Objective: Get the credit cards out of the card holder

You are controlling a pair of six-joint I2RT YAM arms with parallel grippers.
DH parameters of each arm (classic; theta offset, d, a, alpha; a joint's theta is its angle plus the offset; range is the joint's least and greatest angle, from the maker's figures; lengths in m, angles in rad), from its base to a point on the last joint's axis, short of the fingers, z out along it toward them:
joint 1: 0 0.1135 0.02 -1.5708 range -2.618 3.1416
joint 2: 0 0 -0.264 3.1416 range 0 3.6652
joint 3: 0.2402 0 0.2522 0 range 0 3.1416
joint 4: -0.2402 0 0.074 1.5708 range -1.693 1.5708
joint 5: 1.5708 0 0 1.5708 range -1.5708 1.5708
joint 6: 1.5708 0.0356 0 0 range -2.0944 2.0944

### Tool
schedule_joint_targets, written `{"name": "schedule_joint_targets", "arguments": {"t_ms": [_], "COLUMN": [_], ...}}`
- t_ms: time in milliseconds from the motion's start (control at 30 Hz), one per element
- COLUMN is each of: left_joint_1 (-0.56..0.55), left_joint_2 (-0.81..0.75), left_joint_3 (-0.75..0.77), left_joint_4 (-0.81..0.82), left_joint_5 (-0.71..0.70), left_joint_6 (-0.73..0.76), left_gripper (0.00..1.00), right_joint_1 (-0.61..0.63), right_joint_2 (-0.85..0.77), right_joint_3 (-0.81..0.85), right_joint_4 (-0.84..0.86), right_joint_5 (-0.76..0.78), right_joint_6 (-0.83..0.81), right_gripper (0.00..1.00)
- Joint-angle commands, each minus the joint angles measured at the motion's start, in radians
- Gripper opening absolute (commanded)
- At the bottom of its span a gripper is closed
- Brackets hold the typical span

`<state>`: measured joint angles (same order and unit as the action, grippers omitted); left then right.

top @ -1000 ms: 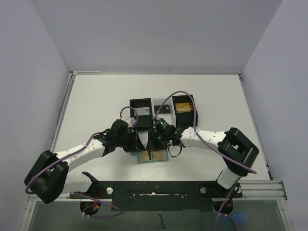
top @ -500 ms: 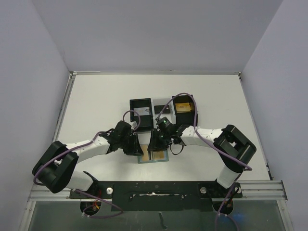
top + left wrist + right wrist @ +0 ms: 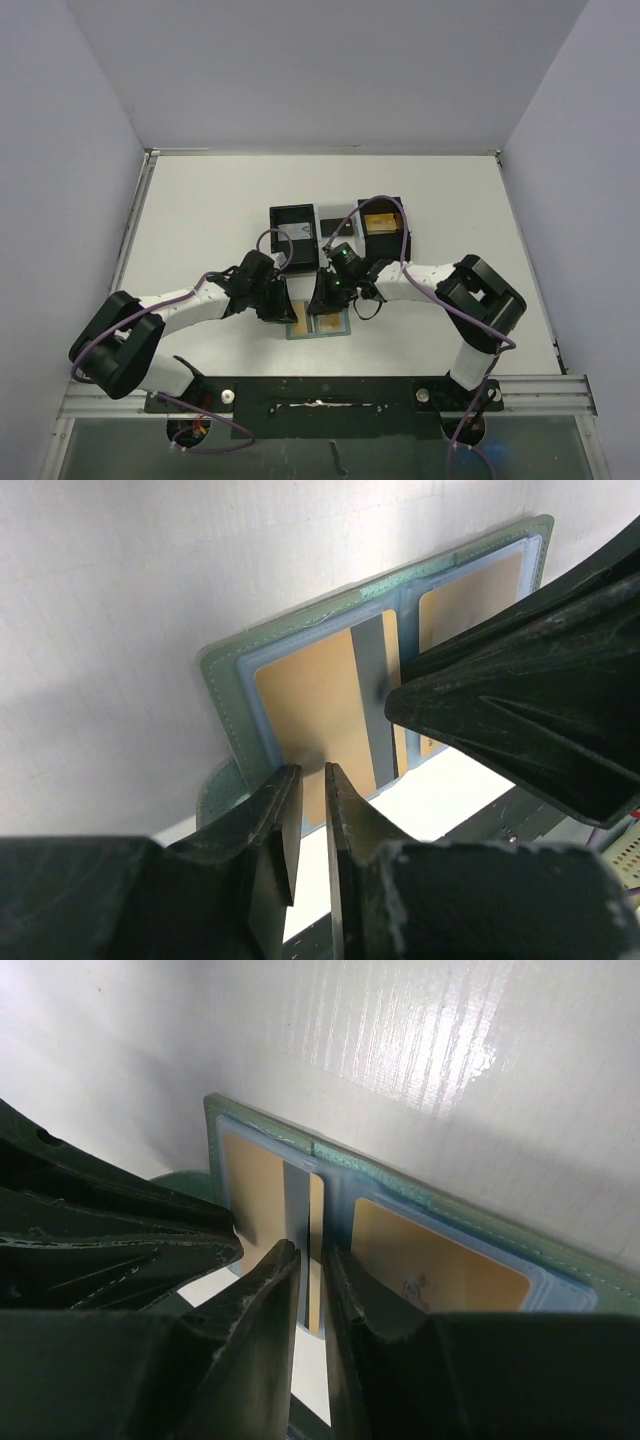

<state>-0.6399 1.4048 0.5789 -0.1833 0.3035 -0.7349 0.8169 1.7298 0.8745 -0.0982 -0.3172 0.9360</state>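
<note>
Narrowing this past second, left gripper [image 3: 310,772] and right gripper [image 3: 312,1250] sit slit-tight over cards [image 3: 310,700] in the holder [image 3: 222,675] by the table [image 3: 200,200] near edge; grasp cannot be told, extraction pending.

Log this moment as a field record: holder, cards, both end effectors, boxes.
card holder: open flat, both pockets filled
striped gold card: in one pocket, not yet out
other gold card: in the other pocket
left end effector: tips at the striped card's outer edge, jaws a narrow gap apart
right end effector: tips at that card's fold-side end, narrow gap
black boxes: two, beyond the holder
</note>
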Motion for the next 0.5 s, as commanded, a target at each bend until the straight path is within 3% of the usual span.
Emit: {"name": "schedule_joint_targets", "arguments": {"t_ms": [0, 367, 467], "left_joint_1": [-0.003, -0.002, -0.003], "left_joint_2": [0.02, -0.003, 0.005], "left_joint_3": [0.022, 0.035, 0.035], "left_joint_4": [-0.045, -0.051, -0.05], "left_joint_5": [-0.054, -0.064, -0.058], "left_joint_6": [0.037, 0.045, 0.04], "left_gripper": [0.14, 0.15, 0.15], "right_joint_1": [-0.016, -0.028, -0.027], "right_joint_2": [-0.005, 0.0, 0.001], "right_joint_3": [-0.028, -0.051, -0.056], "right_joint_4": [0.092, 0.138, 0.162], "right_joint_5": [-0.051, -0.09, -0.1], "right_joint_6": [0.01, 0.015, 0.019], "right_gripper": [0.16, 0.15, 0.07]}}
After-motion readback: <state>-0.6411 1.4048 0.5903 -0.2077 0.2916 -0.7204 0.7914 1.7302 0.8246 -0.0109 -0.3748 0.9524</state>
